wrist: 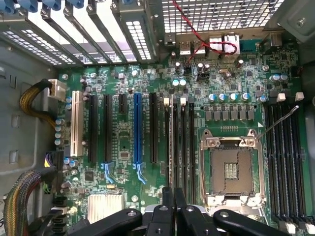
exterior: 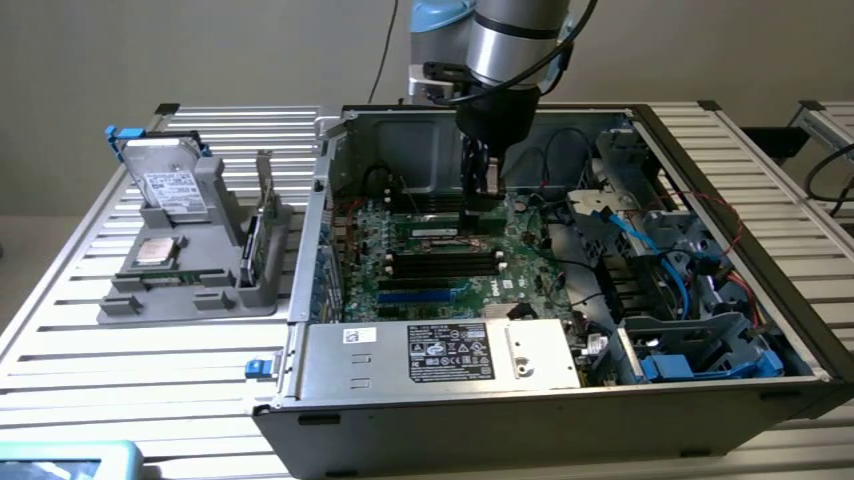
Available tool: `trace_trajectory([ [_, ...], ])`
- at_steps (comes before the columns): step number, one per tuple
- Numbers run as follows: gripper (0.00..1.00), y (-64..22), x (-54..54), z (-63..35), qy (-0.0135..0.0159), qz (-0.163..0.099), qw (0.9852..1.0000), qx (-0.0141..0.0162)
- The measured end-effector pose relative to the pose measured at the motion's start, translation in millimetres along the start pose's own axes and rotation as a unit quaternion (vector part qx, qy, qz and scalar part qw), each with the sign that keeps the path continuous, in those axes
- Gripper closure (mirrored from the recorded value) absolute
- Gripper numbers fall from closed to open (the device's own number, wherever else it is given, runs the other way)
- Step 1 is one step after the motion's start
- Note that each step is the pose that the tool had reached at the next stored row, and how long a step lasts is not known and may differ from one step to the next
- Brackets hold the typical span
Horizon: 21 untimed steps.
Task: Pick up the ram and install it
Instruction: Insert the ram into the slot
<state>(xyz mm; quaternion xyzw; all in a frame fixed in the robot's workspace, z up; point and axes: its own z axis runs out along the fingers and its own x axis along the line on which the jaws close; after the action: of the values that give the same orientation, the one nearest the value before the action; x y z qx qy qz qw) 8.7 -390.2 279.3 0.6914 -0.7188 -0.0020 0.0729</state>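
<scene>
- RAM (wrist: 171, 147): seen edge-on, thin pale line running out from gripper (wrist: 173, 204), along outermost slot of slot bank (wrist: 183, 147) beside CPU socket (wrist: 230, 169).
- Jaws: narrow, pinched on RAM.
- Pos., ext. view: gripper (exterior: 478, 180) inside PC case (exterior: 534, 440), low over mobo (exterior: 527, 240), approx 12 o'clock of CPU socket (exterior: 447, 238).
- Step (est.): install. Pickup done, RAM lined up w/ slot. Seated or not: cannot tell.
- Seating reqs (est.): edge parallel to slot, notch matched, end clips (wrist: 183, 101) open, straight even push. Skew risks bent contacts.
</scene>
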Motion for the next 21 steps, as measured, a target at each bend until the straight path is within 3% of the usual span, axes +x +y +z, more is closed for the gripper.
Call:
trace_trajectory([
  [1,0.88,0.0,-0.3,0.2,0.0015,0.0,1.0,0.0],
  [12,0.88,-1.0,-1.3,8.5,0.0016,0.0,1.0,0.0001],
  [21,0.88,-1.8,-2.1,15.9,0.0037,0.0,1.0,0.0001],
])
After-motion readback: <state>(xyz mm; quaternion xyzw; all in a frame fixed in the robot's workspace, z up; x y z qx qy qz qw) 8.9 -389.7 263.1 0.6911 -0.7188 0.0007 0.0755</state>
